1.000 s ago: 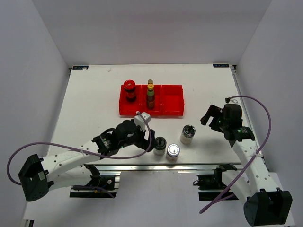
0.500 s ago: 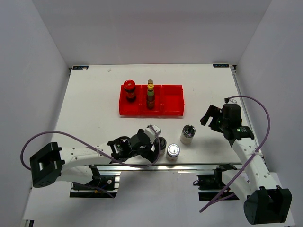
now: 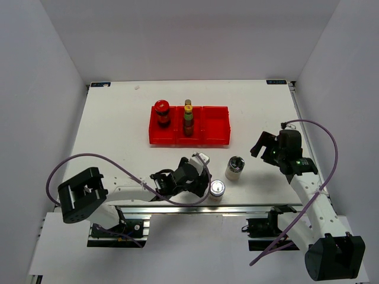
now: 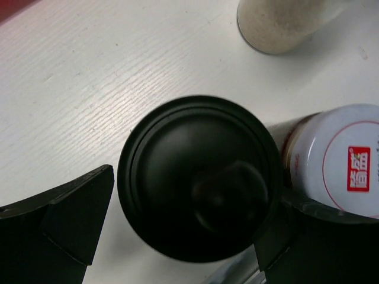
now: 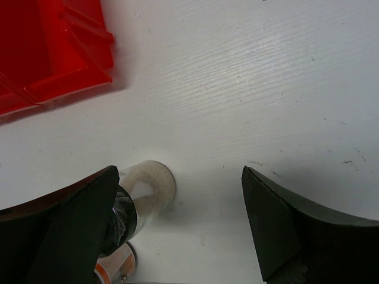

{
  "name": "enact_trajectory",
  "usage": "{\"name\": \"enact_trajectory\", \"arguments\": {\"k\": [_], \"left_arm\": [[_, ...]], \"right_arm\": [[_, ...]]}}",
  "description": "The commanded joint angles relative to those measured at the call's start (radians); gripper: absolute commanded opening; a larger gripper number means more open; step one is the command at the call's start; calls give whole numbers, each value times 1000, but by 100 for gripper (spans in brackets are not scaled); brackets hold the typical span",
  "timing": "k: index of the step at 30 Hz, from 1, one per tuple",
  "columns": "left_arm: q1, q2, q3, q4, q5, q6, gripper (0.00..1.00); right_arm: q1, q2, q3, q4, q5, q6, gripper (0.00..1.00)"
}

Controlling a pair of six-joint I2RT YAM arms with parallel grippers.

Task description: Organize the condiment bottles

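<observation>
Straddling the black-lidded jar (image 4: 198, 177), your left gripper (image 4: 186, 219) stands spread | your right gripper (image 5: 179, 180) hangs spread above the table (image 5: 266, 89).

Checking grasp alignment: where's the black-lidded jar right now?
Left wrist view: the black-lidded jar stands on the table between the fingers of the open left end effector, with the silver-lidded jar close on its right.

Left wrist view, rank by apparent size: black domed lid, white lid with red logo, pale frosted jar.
1. black domed lid, nearest the camera.
2. white lid with red logo.
3. pale frosted jar.
Last two are cropped, so their order is unsure.
</observation>
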Motion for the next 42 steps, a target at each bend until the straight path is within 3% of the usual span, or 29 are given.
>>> {"name": "enact_trajectory", "arguments": {"k": [1,9,11,17,19,23,27,33,42], "left_arm": [[-4,14,54,50,-53,14,98],[-2,56,107,79,-141,47,98],[2,71,126,80,-133,59,93],[13,97,155,56,-113,64,62],[15,91,158,47,-121,59,56],[25,62,169,41,-139,60,53],[70,59,247,-15,-172,79,50],[206,69,379,10,-37,152,47],[295,287,713,-13,83,234,47]], "right_arm": [[-5,-4,5,28,-10,-8,89],[-5,-7,57,24,-24,-10,89],[-3,-13,70,21,11,-2,89],[-3,-30,134,-16,79,45,89],[-5,-22,172,-39,107,61,89],[-3,8,228,-62,144,61,89],[-5,24,225,-44,86,50,89],[-5,34,188,4,42,44,89],[-5,152,198,24,90,19,89]]}}
